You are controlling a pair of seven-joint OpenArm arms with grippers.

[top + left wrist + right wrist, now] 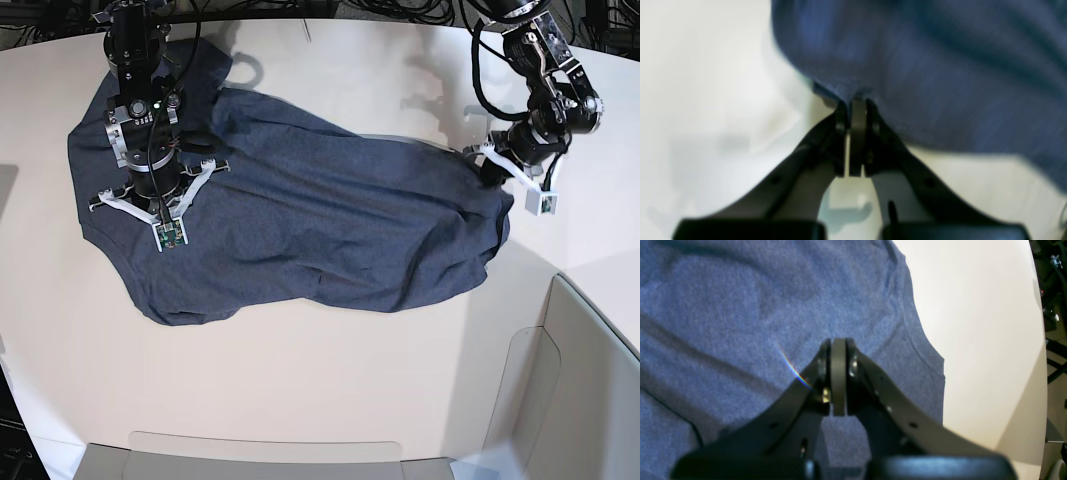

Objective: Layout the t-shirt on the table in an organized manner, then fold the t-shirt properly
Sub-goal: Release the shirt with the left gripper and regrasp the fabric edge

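My left gripper (858, 104) is pinched closed on the edge of the t-shirt (320, 230), which lies spread and rumpled across the table (330, 370). My right gripper (838, 344) is fully closed with its tips in the air well above the cloth; it holds no fabric.

The t-shirt (740, 306) is soft matt cloth, a heathered knit with a fine speckled grain and stitched hems. The table (330, 360) is smooth, pale, with a faint sheen. The gripper fingers (873, 386) look like matt black plastic.
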